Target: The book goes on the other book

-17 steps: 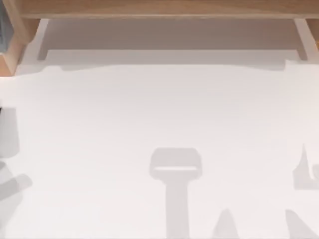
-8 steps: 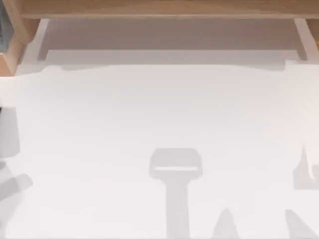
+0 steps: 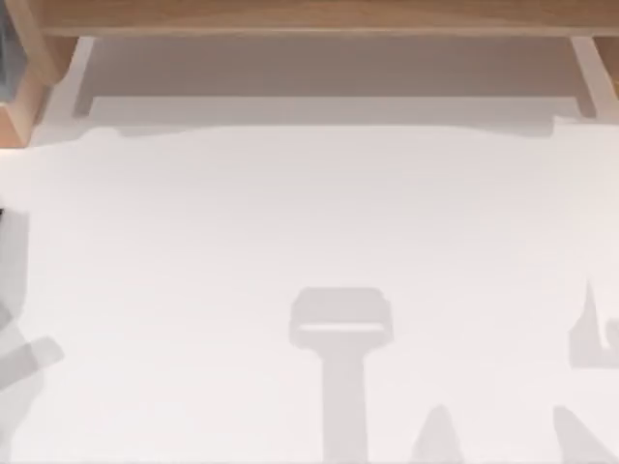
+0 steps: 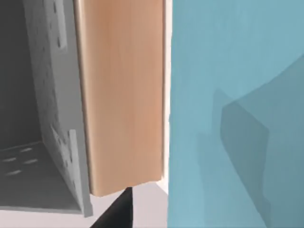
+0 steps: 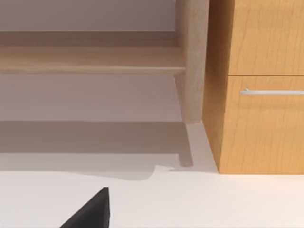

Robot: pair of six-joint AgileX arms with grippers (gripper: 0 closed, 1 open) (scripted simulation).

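The task's thing, as I judge it, is the large light blue flat book cover (image 4: 237, 95) very close to the left wrist camera. It stands just beside a pale wooden upright panel (image 4: 123, 95), and past that panel there is a grey open cabinet (image 4: 28, 118). In the top view, a thin blue-grey strip (image 3: 5, 58) at the far left corner of the white desk (image 3: 309, 213) could be the same book, next to the long light wooden shelf (image 3: 309, 19). Where the other book lies I cannot tell.

Of the left gripper (image 4: 116, 211) I see one dark tip, low and near the foot of the panel. I cannot tell if this gripper is spread, pressed together or pinching the book. The right gripper (image 5: 90, 211) hangs over the desk, facing the shelf and an orange-brown wooden drawer cabinet with a metal handle (image 5: 261, 123). Its state I cannot tell either, and it looks idle.

The step in hand seems to be taking the blue book at the left end of the shelf. To do it well, I would confirm the grip on the cover before pulling. I would draw the book straight away from the panel so its edge does not catch the wood. I would also keep it level when carrying it.
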